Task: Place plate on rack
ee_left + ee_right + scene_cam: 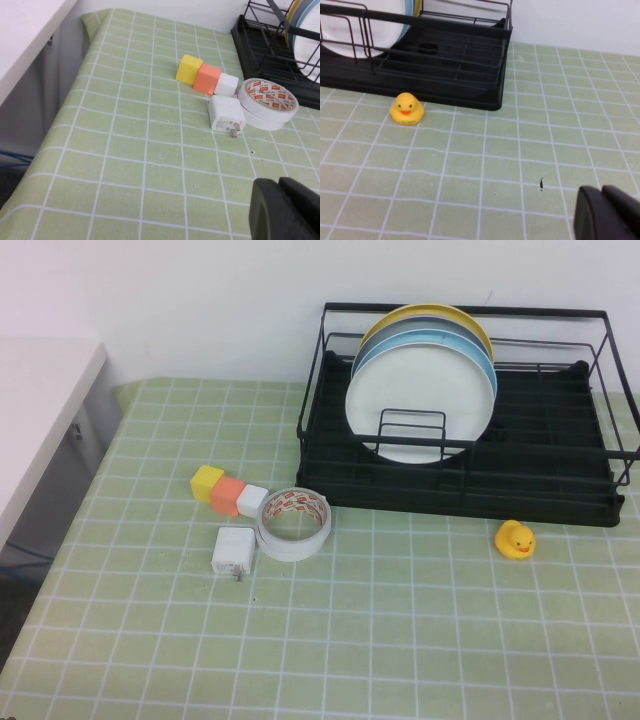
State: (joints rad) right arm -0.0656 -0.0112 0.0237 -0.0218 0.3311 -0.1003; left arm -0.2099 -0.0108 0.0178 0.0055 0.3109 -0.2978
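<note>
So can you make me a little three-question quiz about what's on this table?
1. True or false: the large round white plate already stands upright in the black wire dish rack.
2. Which plate stands furthest back in the rack? A) round yellow plate B) round light blue plate C) the white plate
3. Fill in: the small yellow rubber ____ sits on the green checked tablecloth in front of the rack.

The left gripper and right gripper hang high over the cloth, away from the rack.

Key: 1 true; 2 A; 3 duck.
</note>
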